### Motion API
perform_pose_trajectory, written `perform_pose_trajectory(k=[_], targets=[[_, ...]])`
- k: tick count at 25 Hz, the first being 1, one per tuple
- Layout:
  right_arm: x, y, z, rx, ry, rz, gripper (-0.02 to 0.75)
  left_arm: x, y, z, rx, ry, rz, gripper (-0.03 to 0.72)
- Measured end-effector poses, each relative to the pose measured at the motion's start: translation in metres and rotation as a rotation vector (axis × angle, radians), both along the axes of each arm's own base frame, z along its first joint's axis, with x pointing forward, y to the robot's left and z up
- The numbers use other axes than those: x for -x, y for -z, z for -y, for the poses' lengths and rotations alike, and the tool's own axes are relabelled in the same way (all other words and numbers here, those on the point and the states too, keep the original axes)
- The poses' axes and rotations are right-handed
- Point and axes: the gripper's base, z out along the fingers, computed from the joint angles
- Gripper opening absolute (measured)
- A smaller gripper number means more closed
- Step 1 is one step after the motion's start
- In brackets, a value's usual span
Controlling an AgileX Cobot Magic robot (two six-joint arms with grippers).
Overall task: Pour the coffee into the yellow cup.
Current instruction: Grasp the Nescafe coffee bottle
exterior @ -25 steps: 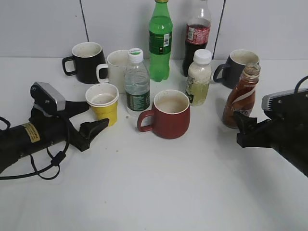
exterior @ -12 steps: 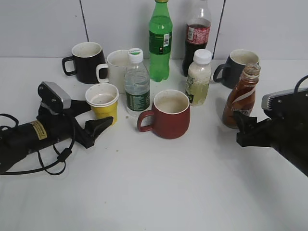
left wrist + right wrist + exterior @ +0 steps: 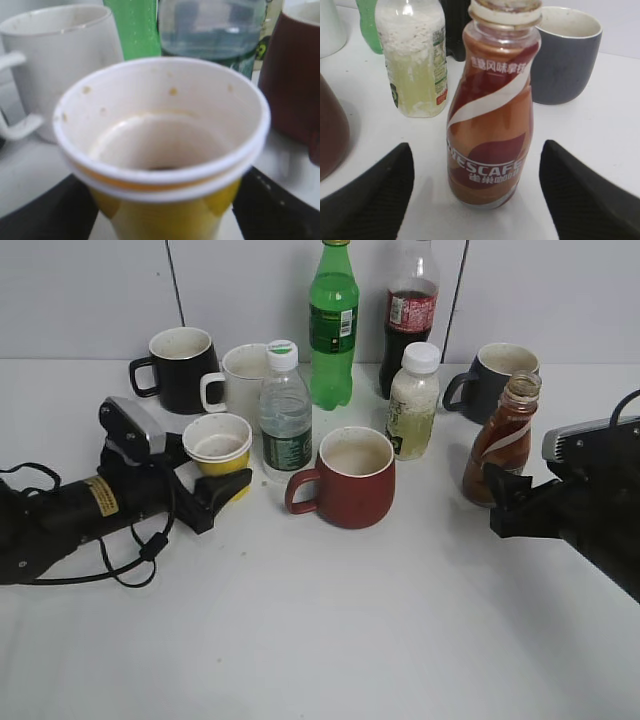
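Observation:
The coffee (image 3: 503,445) is a brown NESCAFE bottle with no cap, upright at the right of the table. It also shows in the right wrist view (image 3: 490,125). My right gripper (image 3: 495,502) is open, and its fingers (image 3: 476,149) flank the bottle's lower half with gaps on both sides. The yellow cup (image 3: 220,445) stands at the left, tilted slightly, with a white inside (image 3: 165,210). My left gripper (image 3: 212,468) is open, with a finger on each side of the cup (image 3: 162,177) well below its rim.
A red mug (image 3: 350,480) stands in the middle. A water bottle (image 3: 285,420) and a white mug (image 3: 240,380) stand close behind the cup, with a black mug (image 3: 180,365) further left. A pale bottle (image 3: 412,405), a grey mug (image 3: 495,380), a green bottle (image 3: 333,325) and a cola bottle (image 3: 412,310) stand at the back.
My left gripper has moved right and forward until its fingers straddle the yellow cup, which now leans a little. The right gripper has edged slightly closer to the coffee bottle.

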Motion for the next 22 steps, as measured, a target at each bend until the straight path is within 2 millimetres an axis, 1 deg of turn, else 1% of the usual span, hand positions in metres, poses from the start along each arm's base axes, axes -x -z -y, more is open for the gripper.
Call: perform_pose_trajectory(k=[5,8,11,13,16,17,18,19,21,22], targets=[[0.000,0.000,0.000,0.000,0.001,0.000,0.586,-0.009,-0.001,0.011,-0.023,0.020,0.012,0.600],[0.000,0.000,0.000,0.000,0.001,0.000,0.587,-0.013,0.005,0.013,-0.032,0.021,0.008,0.594],[0.000,0.000,0.000,0.000,0.001,0.000,0.587,-0.019,0.015,0.014,-0.042,0.021,-0.004,0.585],[0.000,0.000,0.000,0.000,0.001,0.000,0.587,-0.019,0.015,0.014,-0.038,0.022,-0.001,0.581],[0.000,0.000,0.000,0.000,0.001,0.000,0.587,-0.020,0.012,0.015,-0.014,0.026,0.019,0.524],[0.000,0.000,0.000,0.000,0.001,0.000,0.587,-0.020,0.012,0.015,-0.014,0.026,0.019,0.524],[0.000,0.000,0.000,0.000,0.001,0.000,0.587,-0.019,0.012,0.015,-0.011,0.026,0.022,0.468],[0.000,0.000,0.000,0.000,0.001,0.000,0.587,-0.019,0.012,0.015,-0.010,0.027,0.022,0.431],[0.000,0.000,0.001,-0.001,0.008,0.000,0.586,-0.019,0.012,0.015,-0.008,0.027,0.024,0.379],[0.000,0.000,0.001,-0.001,0.018,0.000,0.586,-0.019,0.012,0.015,-0.008,0.027,0.024,0.374]])
